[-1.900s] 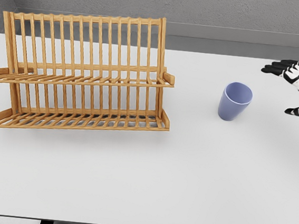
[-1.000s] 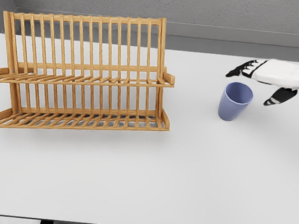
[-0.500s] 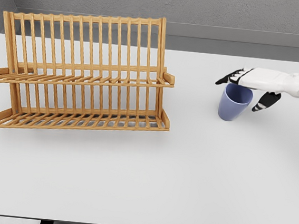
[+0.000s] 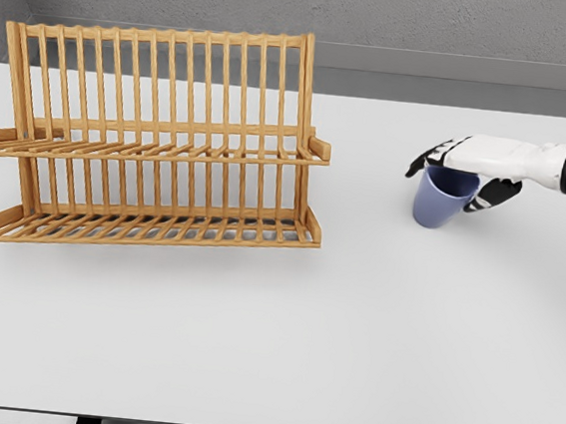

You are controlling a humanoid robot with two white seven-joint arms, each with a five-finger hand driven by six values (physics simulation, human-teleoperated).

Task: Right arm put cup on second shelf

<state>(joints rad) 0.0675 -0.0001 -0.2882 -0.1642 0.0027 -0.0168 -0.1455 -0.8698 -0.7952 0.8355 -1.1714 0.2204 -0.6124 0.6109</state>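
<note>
A wooden dish rack [image 4: 160, 140] stands on the left half of the white desk [image 4: 270, 351], its back row of upright slats rising over two slatted tiers, the upper one a narrow shelf [image 4: 148, 152] running across the middle and the lower one resting on the desk surface. Both tiers hold nothing. Well apart to the right, the blue cup [image 4: 442, 197] stands on the desk, open mouth up and leaning slightly. The right hand [image 4: 465, 167] comes in from the right edge and lies across the cup's rim, its dark-tipped fingers [image 4: 424, 161] reaching over the far left side and the thumb [image 4: 495, 192] curving down against the near right side, loosely cupped around the top; whether the grip is firm cannot be told.
</note>
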